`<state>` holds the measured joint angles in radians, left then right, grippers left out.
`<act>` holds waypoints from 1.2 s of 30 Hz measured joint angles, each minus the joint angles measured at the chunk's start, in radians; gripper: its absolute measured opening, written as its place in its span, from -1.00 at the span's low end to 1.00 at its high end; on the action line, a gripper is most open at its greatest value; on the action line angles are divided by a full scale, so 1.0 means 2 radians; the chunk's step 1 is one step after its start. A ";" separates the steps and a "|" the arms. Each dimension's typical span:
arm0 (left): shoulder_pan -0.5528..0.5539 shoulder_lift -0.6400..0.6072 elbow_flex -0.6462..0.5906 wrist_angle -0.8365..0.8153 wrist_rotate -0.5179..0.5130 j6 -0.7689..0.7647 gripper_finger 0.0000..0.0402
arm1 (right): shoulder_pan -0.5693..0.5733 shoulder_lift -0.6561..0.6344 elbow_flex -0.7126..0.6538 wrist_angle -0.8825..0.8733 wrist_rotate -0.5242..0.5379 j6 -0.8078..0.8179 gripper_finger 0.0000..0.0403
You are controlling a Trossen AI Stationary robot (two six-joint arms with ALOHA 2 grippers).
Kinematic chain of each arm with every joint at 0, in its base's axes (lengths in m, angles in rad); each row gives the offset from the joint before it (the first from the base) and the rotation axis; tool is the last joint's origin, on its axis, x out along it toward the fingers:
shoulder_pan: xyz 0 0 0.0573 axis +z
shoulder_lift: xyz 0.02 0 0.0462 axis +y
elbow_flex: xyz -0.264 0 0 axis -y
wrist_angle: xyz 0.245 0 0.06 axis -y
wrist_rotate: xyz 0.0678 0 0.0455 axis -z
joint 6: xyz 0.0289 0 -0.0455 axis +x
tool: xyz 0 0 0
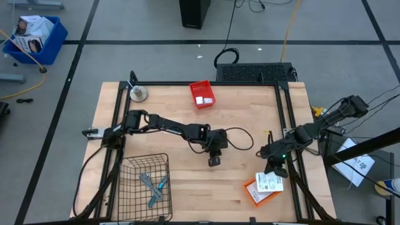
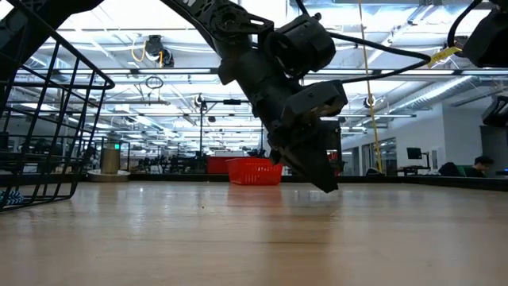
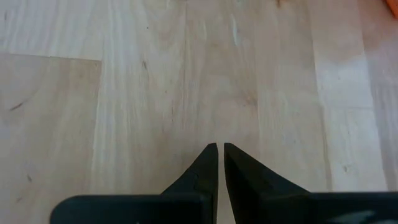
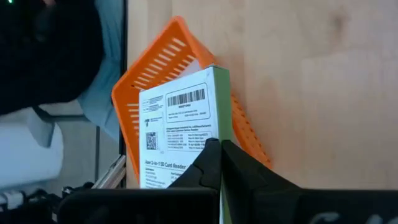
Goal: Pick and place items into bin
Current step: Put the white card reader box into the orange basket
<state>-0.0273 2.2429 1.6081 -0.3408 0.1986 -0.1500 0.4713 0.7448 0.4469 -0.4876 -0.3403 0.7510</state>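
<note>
My left gripper [image 1: 214, 162] is shut and hangs just above bare wood at the table's middle [image 3: 220, 146], low over the surface in the low view [image 2: 321, 184]. My right gripper [image 1: 273, 169] is shut near the table's right edge, its tips [image 4: 220, 143] over a white printed box [image 4: 180, 118] with a green side. The box lies in a small orange bin [image 4: 155, 62] [image 1: 251, 190]. A teal-handled tool [image 1: 162, 185] and a grey metal tool [image 1: 147, 181] lie in the wire basket [image 1: 134, 167]. Small white blocks [image 1: 201, 99] sit in a red bin [image 1: 202, 87]. My right gripper's shut fingertips stand over the white box's edge [image 4: 214, 106], coming from above. Whether they touch it I cannot tell.
The wire basket [image 2: 48, 119] stands at the near left corner. The red bin [image 2: 254, 171] is at the far middle. A round silver disc [image 1: 138, 94] sits at the far left. Black frame rails run along the table's left and right sides. Bare wood lies between basket and orange bin.
</note>
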 joint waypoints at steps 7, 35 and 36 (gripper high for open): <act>0.014 0.000 0.000 -0.005 0.000 0.005 -0.85 | 0.030 0.070 0.000 0.094 0.000 -0.026 -1.00; 0.029 0.000 0.000 -0.012 0.000 -0.008 -0.85 | 0.076 0.104 0.000 0.167 0.094 -0.028 -0.96; 0.029 0.000 0.000 -0.012 0.000 -0.008 -0.85 | 0.076 0.104 0.000 0.167 0.091 -0.024 -0.94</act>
<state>0.0311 2.2429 1.6077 -0.3641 0.1986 -0.1650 0.6234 0.9520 0.4461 -0.1530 -0.1593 0.7030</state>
